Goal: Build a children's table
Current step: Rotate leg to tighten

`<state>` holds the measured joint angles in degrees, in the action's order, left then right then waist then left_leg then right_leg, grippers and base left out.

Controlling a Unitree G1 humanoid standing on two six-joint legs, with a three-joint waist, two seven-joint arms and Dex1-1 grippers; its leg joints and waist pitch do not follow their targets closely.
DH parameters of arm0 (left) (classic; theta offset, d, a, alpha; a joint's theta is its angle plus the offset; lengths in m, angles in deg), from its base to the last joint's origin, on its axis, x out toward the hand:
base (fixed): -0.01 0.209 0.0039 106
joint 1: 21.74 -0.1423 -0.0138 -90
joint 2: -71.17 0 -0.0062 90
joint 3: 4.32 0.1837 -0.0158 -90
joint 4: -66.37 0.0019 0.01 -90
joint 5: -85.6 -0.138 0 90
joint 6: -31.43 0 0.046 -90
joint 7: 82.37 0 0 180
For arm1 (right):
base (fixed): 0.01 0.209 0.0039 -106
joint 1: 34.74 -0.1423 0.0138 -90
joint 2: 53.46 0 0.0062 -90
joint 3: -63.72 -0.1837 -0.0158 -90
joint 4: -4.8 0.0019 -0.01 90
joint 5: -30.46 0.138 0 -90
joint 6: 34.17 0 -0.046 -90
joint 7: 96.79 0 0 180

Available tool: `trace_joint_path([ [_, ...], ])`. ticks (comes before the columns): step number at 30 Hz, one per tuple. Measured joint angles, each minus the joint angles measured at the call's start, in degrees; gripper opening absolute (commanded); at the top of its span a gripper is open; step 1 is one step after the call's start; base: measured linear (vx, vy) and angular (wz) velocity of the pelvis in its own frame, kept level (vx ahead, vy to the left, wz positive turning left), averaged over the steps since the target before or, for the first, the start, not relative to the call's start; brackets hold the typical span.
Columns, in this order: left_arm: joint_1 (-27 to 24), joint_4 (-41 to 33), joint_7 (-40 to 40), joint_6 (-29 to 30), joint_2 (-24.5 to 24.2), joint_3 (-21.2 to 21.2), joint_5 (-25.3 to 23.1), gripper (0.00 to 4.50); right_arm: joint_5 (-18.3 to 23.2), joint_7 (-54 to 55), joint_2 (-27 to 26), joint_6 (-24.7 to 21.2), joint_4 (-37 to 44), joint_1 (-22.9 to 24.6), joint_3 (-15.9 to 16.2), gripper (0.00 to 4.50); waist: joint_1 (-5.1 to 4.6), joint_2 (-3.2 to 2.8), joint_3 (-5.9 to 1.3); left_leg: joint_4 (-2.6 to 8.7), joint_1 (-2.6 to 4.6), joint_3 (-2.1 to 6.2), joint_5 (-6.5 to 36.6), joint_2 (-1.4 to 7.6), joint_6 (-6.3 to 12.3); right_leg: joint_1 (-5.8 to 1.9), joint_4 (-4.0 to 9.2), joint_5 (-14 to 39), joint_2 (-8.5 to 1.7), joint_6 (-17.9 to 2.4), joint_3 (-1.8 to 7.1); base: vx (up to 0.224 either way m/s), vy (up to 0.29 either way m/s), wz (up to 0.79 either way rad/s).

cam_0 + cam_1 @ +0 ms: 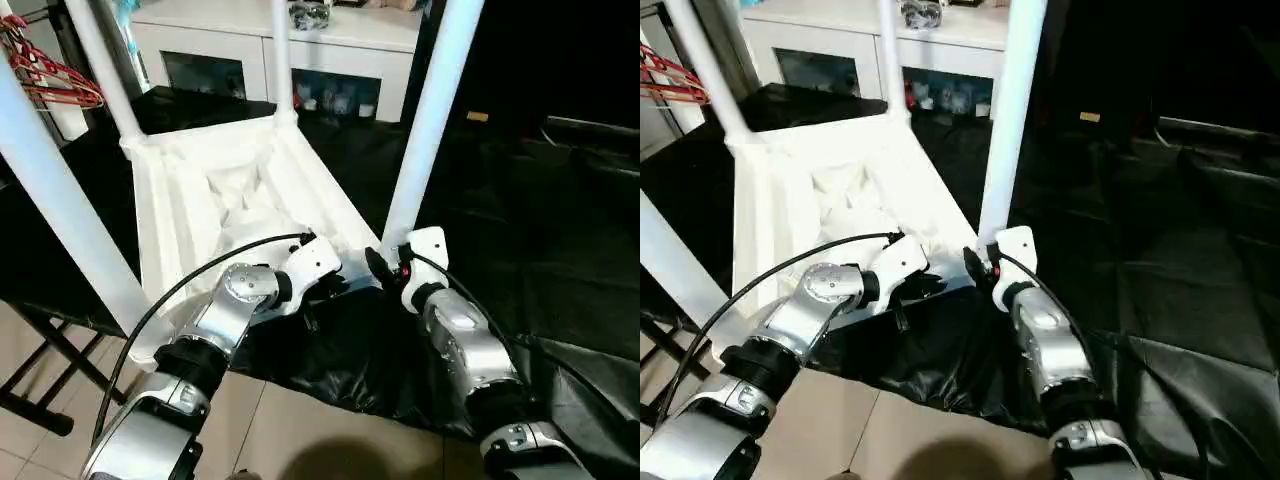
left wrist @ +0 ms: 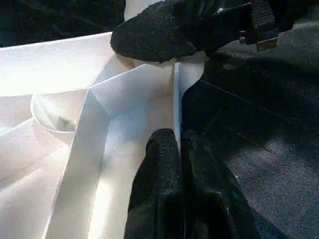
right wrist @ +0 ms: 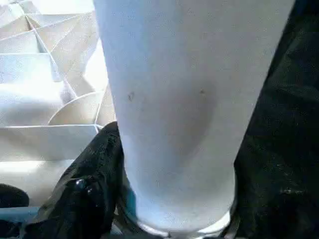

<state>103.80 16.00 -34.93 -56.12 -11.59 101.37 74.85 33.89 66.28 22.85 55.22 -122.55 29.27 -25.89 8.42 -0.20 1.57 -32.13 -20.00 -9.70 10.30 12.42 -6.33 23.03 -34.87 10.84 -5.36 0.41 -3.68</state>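
Table top (image 1: 215,215) lies upside down on the black-covered desk (image 1: 560,230), ribs up, w/ four legs (image 1: 432,120) standing in its corner sockets. Left claw (image 2: 178,149) is pinched together on the top's near rim, prob. to steady it. Right claw (image 1: 388,270), just beside, is clamped around the near-right leg at its base, apparently to seat it.

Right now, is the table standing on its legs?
No, the table top lies upside down on the black sheet, legs pointing up.
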Motion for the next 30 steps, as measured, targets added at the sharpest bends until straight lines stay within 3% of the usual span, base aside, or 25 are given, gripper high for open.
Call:
trace_joint_path([
  [6,0.0,0.0,4.2,-2.1,-2.3,0.0,0.5,0.00,0.5,-8.8,2.5,0.3,1.6,1.2,1.4,3.97,-0.18,-0.13,0.04,0.22,0.00,0.00,0.0,0.01,0.00,0.06,0.03,0.0,0.03,0.0,-0.02,0.000,0.000,0.00],
  [11,-0.2,-0.1,12.3,-4.2,-5.0,0.1,3.1,0.00,1.1,-21.4,8.2,1.0,4.0,2.3,4.8,3.97,-0.06,-0.18,0.07,0.21,-0.09,-0.04,0.0,0.01,0.01,0.09,0.04,0.1,0.04,-0.3,-0.03,0.000,0.000,0.00],
  [19,-1.1,-1.6,23.6,-6.7,-8.8,0.5,6.6,0.00,3.7,-40.9,16.2,1.0,9.1,4.1,9.2,3.97,1.36,-0.16,0.20,-0.01,-0.24,-0.09,0.0,0.14,0.06,0.20,-0.01,0.3,0.05,-0.3,-0.11,0.000,0.000,0.00],
  [26,-2.2,-2.9,31.3,-7.7,-11.3,1.3,8.6,0.00,6.0,-52.1,20.6,-0.6,13.9,6.0,11.7,3.97,2.16,-0.07,0.28,-0.22,-0.22,-0.09,0.0,0.22,0.06,0.23,-0.07,0.3,0.04,-0.3,-0.14,0.000,0.000,0.00],
  [30,-3.3,-4.8,34.2,-7.9,-12.2,2.1,9.3,0.00,7.5,-55.7,22.4,-2.7,17.4,7.5,13.0,3.64,2.86,-0.11,0.30,-0.22,-0.18,-0.10,0.0,0.24,0.05,0.23,-0.09,0.3,0.05,-0.3,-0.14,0.000,0.000,0.00],
])
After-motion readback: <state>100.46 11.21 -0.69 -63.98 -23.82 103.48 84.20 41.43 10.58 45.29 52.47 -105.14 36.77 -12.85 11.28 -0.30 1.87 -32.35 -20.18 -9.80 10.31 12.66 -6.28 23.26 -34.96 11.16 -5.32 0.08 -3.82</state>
